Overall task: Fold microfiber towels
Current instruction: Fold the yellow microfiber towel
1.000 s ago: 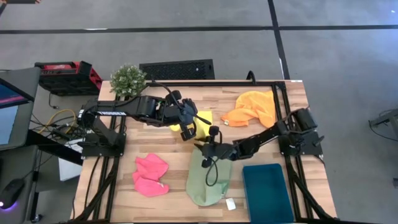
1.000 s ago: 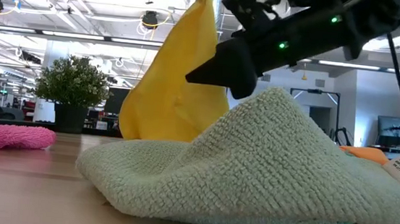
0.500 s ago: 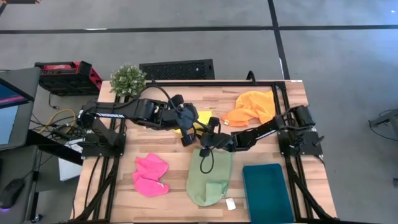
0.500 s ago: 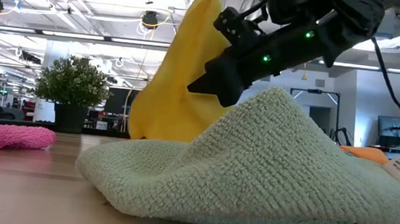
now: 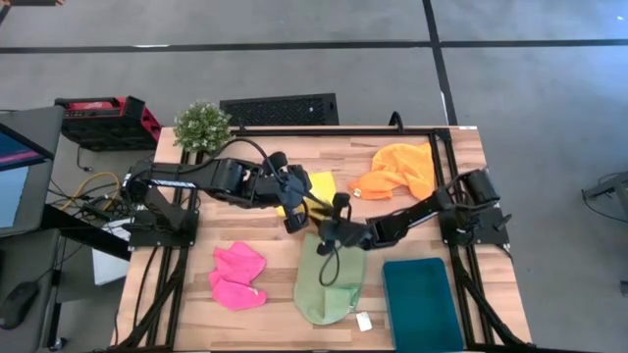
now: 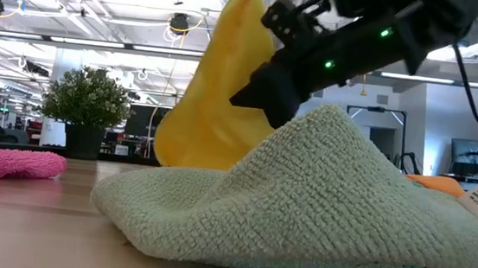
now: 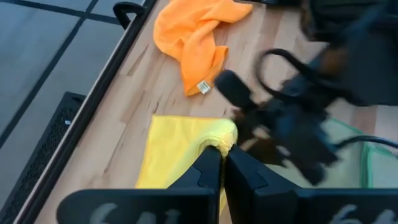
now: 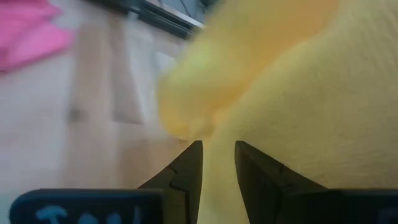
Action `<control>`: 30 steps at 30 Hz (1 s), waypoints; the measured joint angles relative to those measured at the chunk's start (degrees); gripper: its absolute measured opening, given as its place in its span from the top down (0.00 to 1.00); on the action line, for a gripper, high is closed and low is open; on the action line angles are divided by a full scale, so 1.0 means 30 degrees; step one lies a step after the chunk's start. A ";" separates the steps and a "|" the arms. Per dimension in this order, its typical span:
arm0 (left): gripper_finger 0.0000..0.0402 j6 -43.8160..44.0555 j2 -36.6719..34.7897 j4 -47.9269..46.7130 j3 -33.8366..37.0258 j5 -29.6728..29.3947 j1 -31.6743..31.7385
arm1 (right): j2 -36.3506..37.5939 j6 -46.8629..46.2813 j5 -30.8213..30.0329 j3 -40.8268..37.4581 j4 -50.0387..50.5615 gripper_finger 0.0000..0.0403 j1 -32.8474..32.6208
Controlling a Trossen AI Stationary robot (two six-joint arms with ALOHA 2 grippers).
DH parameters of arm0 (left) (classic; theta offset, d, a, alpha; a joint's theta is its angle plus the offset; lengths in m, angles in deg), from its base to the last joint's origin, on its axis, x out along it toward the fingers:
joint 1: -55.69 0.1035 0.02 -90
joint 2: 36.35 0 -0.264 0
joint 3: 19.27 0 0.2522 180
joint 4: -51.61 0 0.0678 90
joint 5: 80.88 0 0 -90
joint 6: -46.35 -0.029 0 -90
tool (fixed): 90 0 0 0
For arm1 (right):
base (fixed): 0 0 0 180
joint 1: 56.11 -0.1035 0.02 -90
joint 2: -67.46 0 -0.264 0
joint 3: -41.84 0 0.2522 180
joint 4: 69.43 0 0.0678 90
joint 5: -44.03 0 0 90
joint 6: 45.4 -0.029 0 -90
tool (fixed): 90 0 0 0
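Left gripper (image 7: 222, 163) pinched shut on yellow towel (image 7: 177, 149), lifted beside green towel (image 5: 332, 279). Right gripper (image 8: 217, 163) half open at hanging edge, gripping nothing yet. Best closed squarely on a free corner before spreading.

- My right gripper (image 5: 334, 231) swung up toward the yellow towel (image 5: 319, 186), then eased back.
- My left gripper (image 5: 295, 220) moved slightly to the front, dragging that towel.

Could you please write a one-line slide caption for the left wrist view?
Left gripper pinches a raised fold of the yellow towel, with the orange towel lying beyond.
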 joint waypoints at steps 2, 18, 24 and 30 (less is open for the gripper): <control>1.00 0.0007 0.0000 -0.0139 0.0000 -0.0002 0.0020 | 0.0000 -0.0009 -0.0007 0.0000 -0.0015 0.71 -0.0645; 1.00 0.0415 0.0000 -0.0449 0.0000 -0.0178 0.0114 | -0.0880 -0.1815 0.2499 -0.0003 -0.1928 0.71 -0.1399; 1.00 0.0393 0.0000 -0.0479 0.0000 -0.0184 0.0114 | -0.2657 -0.0082 0.1419 0.1082 -0.2461 0.71 -0.0865; 1.00 0.0379 0.0000 -0.0613 0.0000 -0.0184 0.0114 | -0.3470 0.0647 0.0904 0.1990 -0.2622 0.71 -0.0813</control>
